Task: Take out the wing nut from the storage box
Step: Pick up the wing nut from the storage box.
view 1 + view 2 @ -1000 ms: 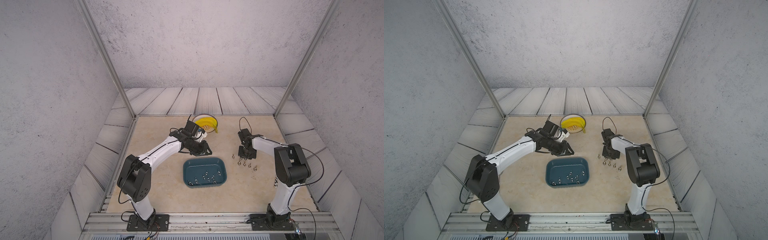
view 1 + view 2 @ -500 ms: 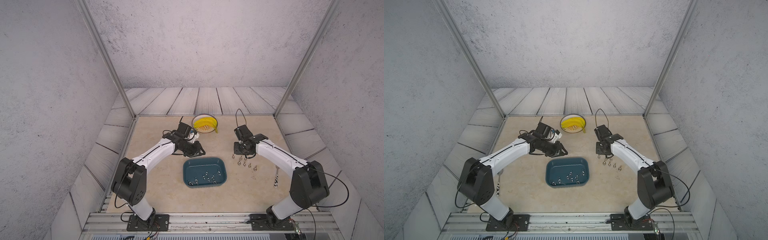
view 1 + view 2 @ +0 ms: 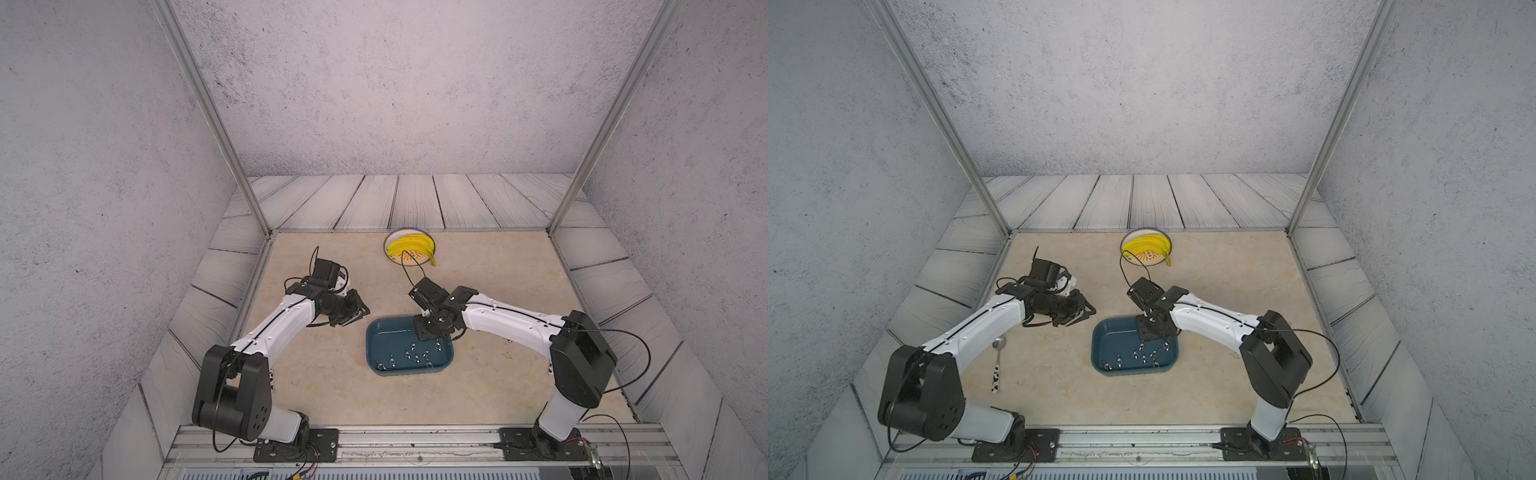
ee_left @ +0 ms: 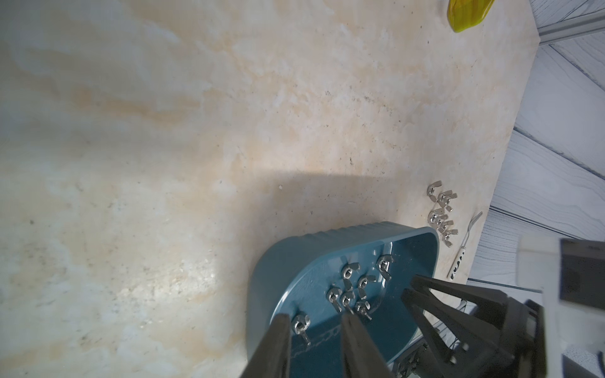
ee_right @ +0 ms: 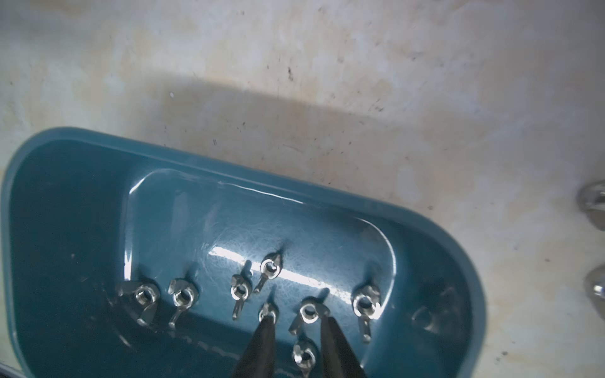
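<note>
**Desk:** While the right gripper (image 5: 298,319) is hanging low inside the box (image 5: 82,229), what are its fingers doing?

**Field:** They are standing apart and gripping nothing. One nut (image 5: 309,312) is lying on the box floor between the tips. One tip is sitting right by another nut, and I cannot tell whether it is touching.

**Desk:** Where are the other nuts (image 5: 271,270) lying?

**Field:** Several are lying scattered across the box floor, most of them toward its near long side in both top views. A separate cluster (image 4: 442,212) is lying on the table just beside the box's short end, on the right arm's side, with a fork (image 4: 465,242) lying just past it.

**Desk:** And the left gripper (image 3: 351,318)?

**Field:** It is hovering off the box's far corner on the left arm's side, clear of the rim. Its fingers are standing apart too, holding nothing.

**Desk:** Is anything else showing?

**Field:** A plate (image 3: 405,261) carrying bananas (image 3: 409,247) is sitting well beyond the box's far side. A spoon (image 3: 996,365) is lying well off the box's other short end.
</note>
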You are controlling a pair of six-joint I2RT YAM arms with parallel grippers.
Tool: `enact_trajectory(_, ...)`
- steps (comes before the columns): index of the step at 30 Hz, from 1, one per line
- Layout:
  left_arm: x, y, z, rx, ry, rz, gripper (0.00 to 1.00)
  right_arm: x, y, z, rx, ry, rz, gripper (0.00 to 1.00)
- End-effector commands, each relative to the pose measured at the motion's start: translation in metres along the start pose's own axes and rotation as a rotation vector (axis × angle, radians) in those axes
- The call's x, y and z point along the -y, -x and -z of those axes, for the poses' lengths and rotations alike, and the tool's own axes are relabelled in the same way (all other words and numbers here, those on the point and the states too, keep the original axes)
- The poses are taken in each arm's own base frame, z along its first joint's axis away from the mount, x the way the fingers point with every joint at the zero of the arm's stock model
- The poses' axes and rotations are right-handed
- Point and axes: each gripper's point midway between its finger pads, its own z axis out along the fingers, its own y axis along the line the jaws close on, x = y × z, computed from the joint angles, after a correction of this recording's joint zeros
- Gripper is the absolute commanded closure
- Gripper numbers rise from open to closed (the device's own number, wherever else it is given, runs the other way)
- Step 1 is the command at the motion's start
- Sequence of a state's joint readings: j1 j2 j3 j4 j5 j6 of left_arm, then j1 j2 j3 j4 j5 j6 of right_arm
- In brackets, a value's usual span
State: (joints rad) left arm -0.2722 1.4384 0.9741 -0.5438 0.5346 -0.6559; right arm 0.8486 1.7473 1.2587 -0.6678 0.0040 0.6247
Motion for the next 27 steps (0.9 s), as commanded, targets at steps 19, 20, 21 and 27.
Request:
enact_trajectory(19,-0.004,-0.005,0.001,0.002,0.002,0.022,0.67,-0.018,-0.013,-0.039,-0.067,0.024,-0.14,0.67)
enact_trajectory(20,-0.003,-0.004,0.001,0.007,0.0,0.022,0.67,-0.017,-0.013,-0.04,-0.067,0.021,-0.143,0.66)
enact_trajectory(21,-0.003,-0.004,0.001,0.008,-0.002,0.024,0.67,-0.018,-0.012,-0.041,-0.065,0.02,-0.141,0.66)
enact_trajectory(27,-0.002,-0.004,0.004,0.016,-0.001,0.019,0.67,-0.016,-0.012,-0.049,-0.079,-0.002,-0.147,0.66)
